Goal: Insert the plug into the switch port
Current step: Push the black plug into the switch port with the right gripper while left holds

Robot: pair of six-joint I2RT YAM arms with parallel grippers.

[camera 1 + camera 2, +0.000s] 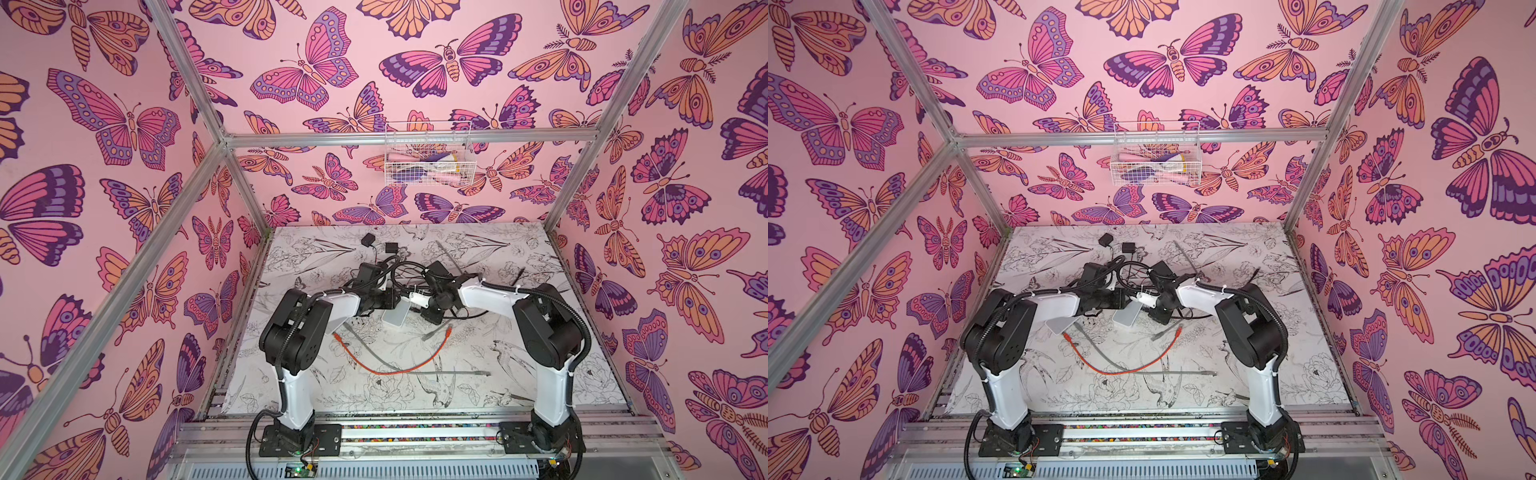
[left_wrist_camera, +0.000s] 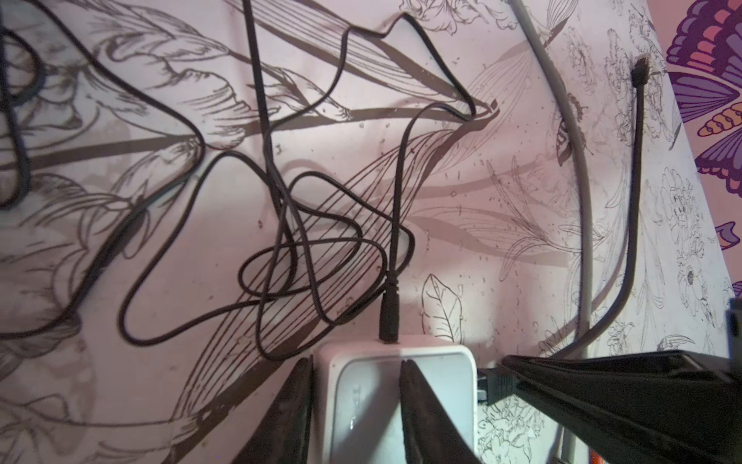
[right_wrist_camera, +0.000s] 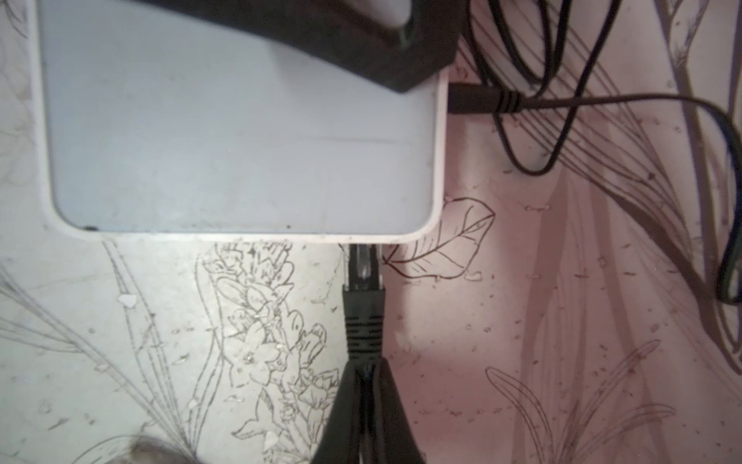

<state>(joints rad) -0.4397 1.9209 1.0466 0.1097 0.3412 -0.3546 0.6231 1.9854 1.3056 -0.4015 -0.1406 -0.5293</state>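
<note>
The white switch (image 1: pixel 396 316) (image 1: pixel 1126 318) sits tilted at mid-table between both arms. My left gripper (image 2: pixel 356 361) is closing on the switch (image 2: pixel 437 385), one finger along its side and the other across its face. The black plug (image 3: pixel 363 297) has its clear tip at a port in the switch's edge (image 3: pixel 241 235); how deep it sits is hidden. My right gripper (image 3: pixel 366 367) is shut on the cable just behind the plug's boot. In the left wrist view the plug (image 2: pixel 498 383) meets the switch's side. A black power lead (image 2: pixel 389 317) (image 3: pixel 473 98) is plugged into another side.
Tangled black power cord (image 2: pixel 281 249) and two black adapters (image 1: pixel 368 240) lie behind the switch. An orange cable (image 1: pixel 399 368) and grey cables (image 1: pixel 374 353) lie in front. A grey cable (image 2: pixel 582 201) and a black one (image 2: pixel 636 160) run beside it. A wire basket (image 1: pixel 428 158) hangs on the back wall.
</note>
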